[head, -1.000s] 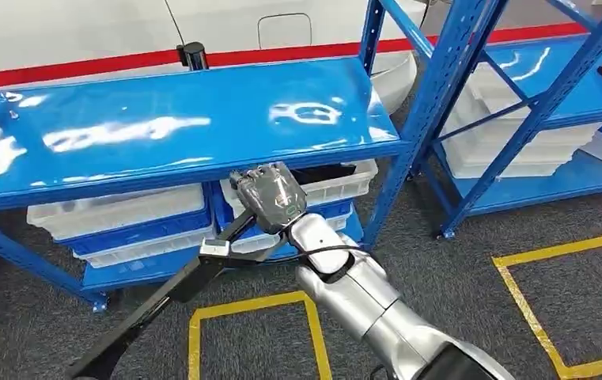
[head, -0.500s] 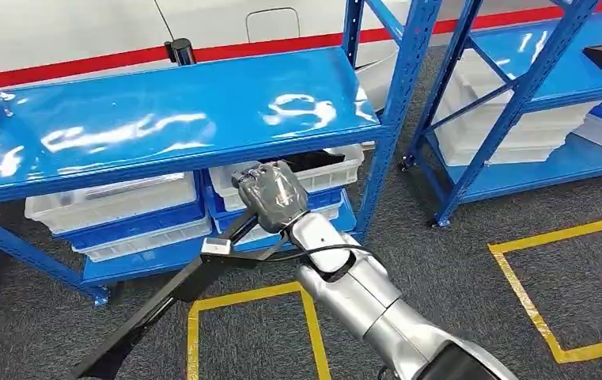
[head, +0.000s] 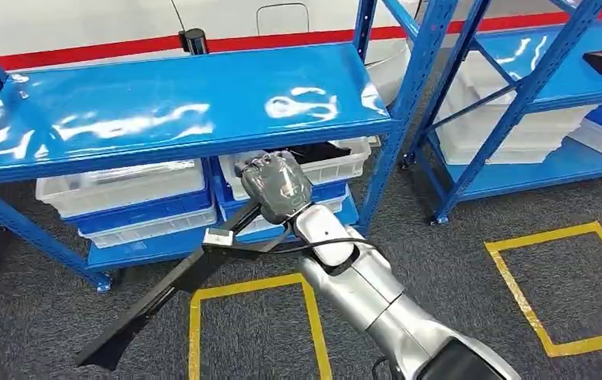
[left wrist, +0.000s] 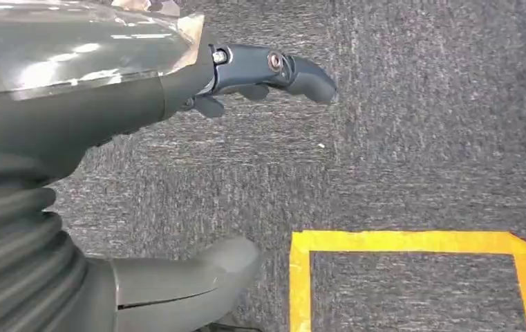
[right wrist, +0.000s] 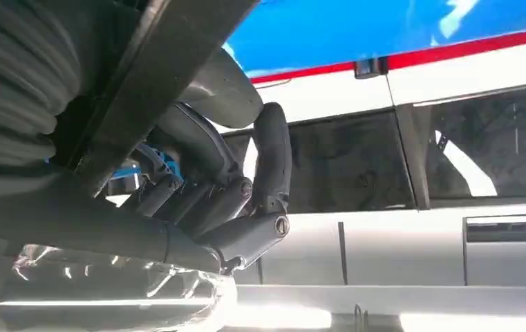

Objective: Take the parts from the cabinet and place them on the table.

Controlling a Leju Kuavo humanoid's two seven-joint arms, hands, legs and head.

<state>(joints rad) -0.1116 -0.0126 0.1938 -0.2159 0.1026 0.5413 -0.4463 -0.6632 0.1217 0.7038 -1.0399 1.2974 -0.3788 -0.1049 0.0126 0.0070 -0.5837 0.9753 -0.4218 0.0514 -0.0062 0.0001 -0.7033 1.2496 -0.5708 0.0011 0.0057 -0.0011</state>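
Black part (head: 172, 291), long and angled floorward, is gripped by right hand (head: 275, 187); left hand (left wrist: 177, 138) spread.

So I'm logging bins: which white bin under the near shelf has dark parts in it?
The white bin on the right, just behind the right hand; dark parts show inside. The left bin shows none.

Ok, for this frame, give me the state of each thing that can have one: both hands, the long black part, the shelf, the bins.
Right hand: fingers curled around the long black part.
Long black part: held at its upper end, slanting down over the carpet.
Left hand: holds nothing, fingers apart.
Top shelf: bare, glossy.
White bins: stacked on the lower shelf.
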